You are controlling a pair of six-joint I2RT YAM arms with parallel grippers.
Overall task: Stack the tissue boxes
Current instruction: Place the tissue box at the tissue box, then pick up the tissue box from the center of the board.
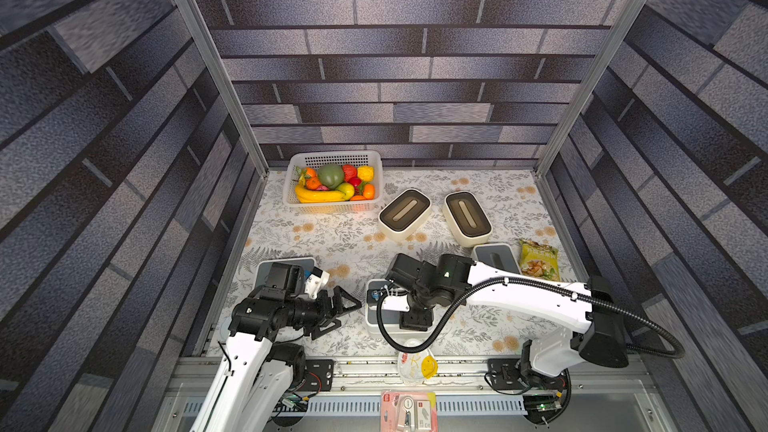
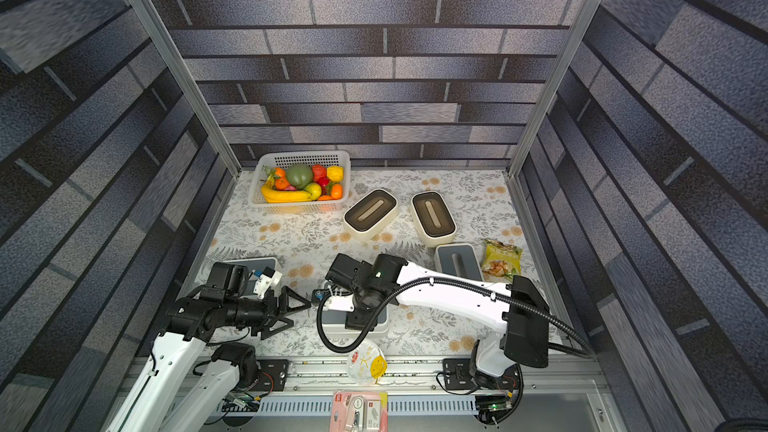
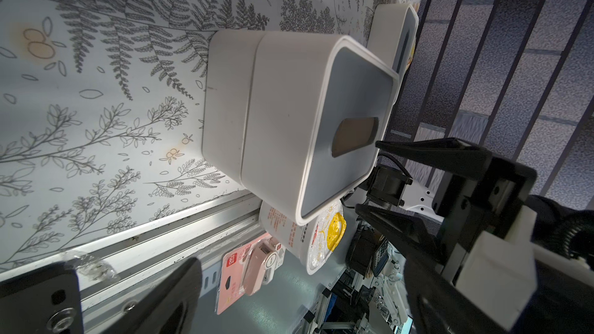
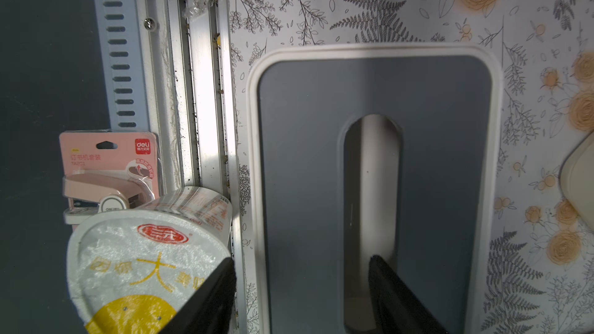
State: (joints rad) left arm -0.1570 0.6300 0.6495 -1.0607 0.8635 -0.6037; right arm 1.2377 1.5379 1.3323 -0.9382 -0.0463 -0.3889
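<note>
Stack: two white plastic tissue boxes with grey slotted lids, mid front edge of tabletop, long axis along that edge | right gripper straight above, jaws apart, unclamped | left gripper gaping, empty, just off stack's left end

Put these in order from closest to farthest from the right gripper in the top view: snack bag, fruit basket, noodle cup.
1. The noodle cup, at the front nearest the robot, right by the right gripper.
2. The snack bag, over on the right side.
3. The fruit basket, in the far left corner.
</note>
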